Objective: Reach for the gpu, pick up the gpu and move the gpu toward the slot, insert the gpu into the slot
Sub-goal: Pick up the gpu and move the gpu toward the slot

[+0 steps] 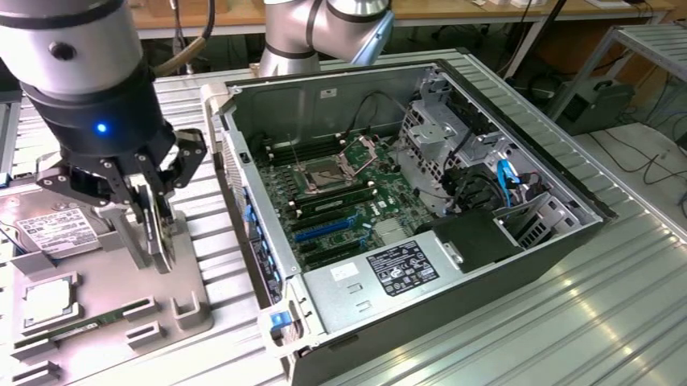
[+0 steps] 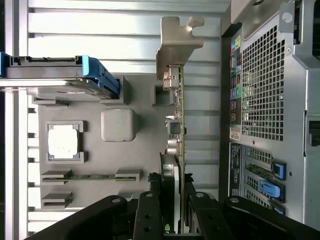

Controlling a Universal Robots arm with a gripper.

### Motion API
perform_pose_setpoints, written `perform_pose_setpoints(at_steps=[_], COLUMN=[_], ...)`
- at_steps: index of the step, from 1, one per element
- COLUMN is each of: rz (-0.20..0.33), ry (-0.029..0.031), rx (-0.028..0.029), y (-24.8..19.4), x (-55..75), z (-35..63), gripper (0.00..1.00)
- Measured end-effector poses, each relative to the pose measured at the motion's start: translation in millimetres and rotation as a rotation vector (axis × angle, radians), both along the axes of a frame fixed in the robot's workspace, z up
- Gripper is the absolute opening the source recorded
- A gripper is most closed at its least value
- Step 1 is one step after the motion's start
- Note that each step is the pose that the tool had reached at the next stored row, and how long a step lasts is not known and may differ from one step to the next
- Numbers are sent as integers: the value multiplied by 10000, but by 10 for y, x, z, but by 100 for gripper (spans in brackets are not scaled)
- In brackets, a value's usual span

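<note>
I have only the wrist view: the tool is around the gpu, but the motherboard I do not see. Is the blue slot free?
Observer: Yes, in the exterior view the slot is bare; no card sits in it.
Operator: On which side of the tool is it?
Observer: The tool with the gpu is over the grey tray; the case with the slot lies to the exterior view's right of it.
Operator: Is the case open?
Observer: Yes, its side is off and the motherboard faces up.
</note>
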State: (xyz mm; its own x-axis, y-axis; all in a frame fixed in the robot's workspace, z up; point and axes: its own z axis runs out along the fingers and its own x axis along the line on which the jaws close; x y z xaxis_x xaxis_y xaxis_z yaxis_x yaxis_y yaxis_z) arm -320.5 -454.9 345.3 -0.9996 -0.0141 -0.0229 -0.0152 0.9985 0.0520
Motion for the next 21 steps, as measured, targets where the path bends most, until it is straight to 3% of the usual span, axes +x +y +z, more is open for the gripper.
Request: perform_pose_setpoints(at_steps=[16, 21], rz=[0, 1], ry=[2, -1], rx=[-37, -63], y=[2, 2], x=[0, 0], z=[766, 892], gripper=[27, 27])
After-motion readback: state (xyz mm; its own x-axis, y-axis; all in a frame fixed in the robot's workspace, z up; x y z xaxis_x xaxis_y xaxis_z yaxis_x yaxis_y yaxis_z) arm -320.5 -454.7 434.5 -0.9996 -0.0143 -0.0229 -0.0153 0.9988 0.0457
